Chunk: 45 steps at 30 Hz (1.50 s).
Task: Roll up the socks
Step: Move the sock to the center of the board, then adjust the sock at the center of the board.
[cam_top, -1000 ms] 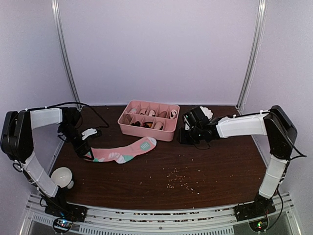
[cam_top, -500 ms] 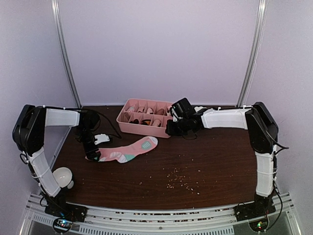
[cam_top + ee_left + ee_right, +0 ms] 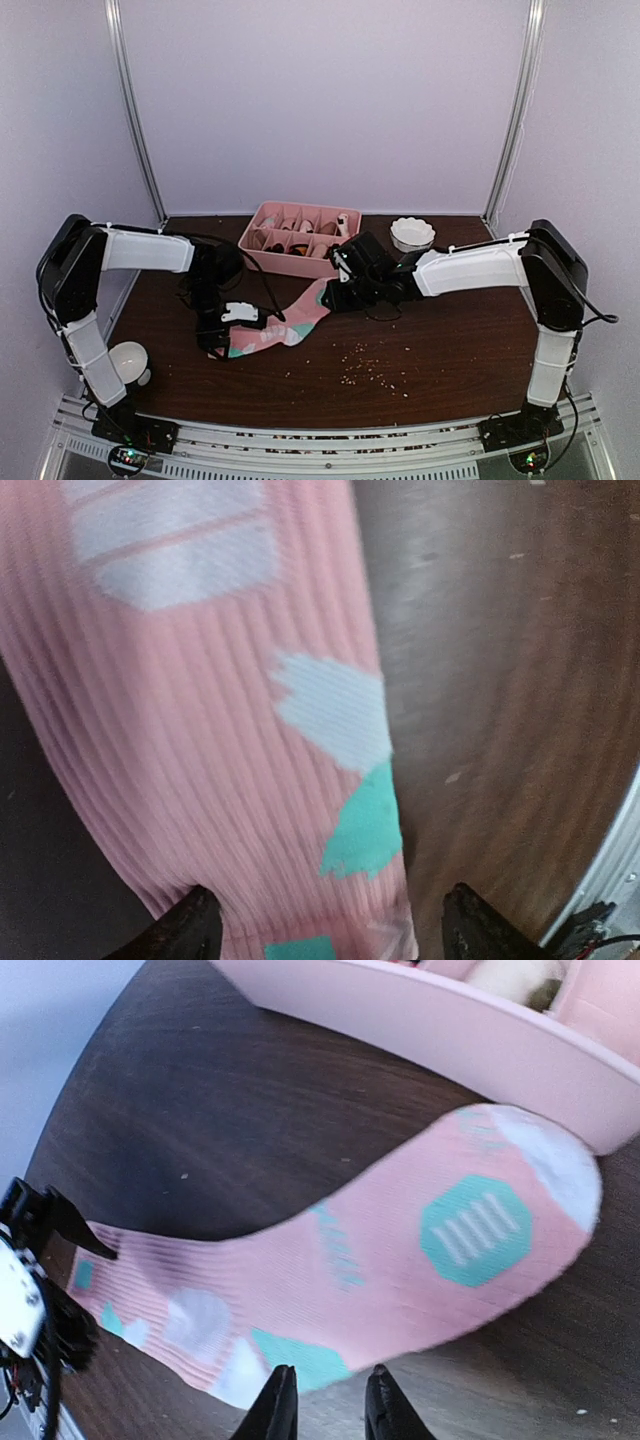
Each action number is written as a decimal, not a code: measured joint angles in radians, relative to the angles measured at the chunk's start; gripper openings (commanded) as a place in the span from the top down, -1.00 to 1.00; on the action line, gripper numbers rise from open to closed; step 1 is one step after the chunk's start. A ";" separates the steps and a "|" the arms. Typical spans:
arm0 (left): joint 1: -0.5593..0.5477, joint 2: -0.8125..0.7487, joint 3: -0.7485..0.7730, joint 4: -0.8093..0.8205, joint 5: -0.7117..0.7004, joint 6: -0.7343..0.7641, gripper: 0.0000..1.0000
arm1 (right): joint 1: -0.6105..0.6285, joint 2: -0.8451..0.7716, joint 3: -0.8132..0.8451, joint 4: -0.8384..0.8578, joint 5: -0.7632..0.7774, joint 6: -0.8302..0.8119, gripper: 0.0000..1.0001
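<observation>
**1. Change of state.**
- Both arms have swung inward over the last second.
- The left hand (image 3: 222, 328) has travelled from the left of the pink tray (image 3: 300, 263) to a point in front of it and dragged the cuff end along.
- The pink sock (image 3: 288, 322) has therefore moved towards the middle of the desk (image 3: 450, 340). It now runs diagonally from the tray's front wall out to that hand.
- The right hand (image 3: 336, 290) has left the tray's right end and arrived at the toe, just in front of the tray.
- Its departure uncovers a white bowl (image 3: 412, 234) to the right of the tray.

Judgement: one hand now stands at each end of the sock, the layout a roll requires. No turn of the roll has been formed.

**2. Hand state.**
- Left: fingers spread wide and straddling the cuff; contact with the fabric cannot be confirmed.
- Right: fingers drawn nearly together, nothing between them, poised beside the toe.

**3. Materials, near to far.**
- Pale crumbs (image 3: 370, 365) lie scattered well in front of the tray on dark, smooth wood grain.
- The sock is a soft ribbed knit, lying flat and limp. It is pink with teal and white patches and a teal octagon near the rounded toe.
- The tray is rigid, matt plastic, divided into compartments. Their contents are too small to identify.
- The cream sock cannot be picked out.
</observation>
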 measured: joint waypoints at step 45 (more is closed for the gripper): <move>0.378 -0.765 -0.095 -0.173 0.007 -0.064 -0.96 | 0.229 -0.035 0.057 -0.117 0.210 -0.189 0.54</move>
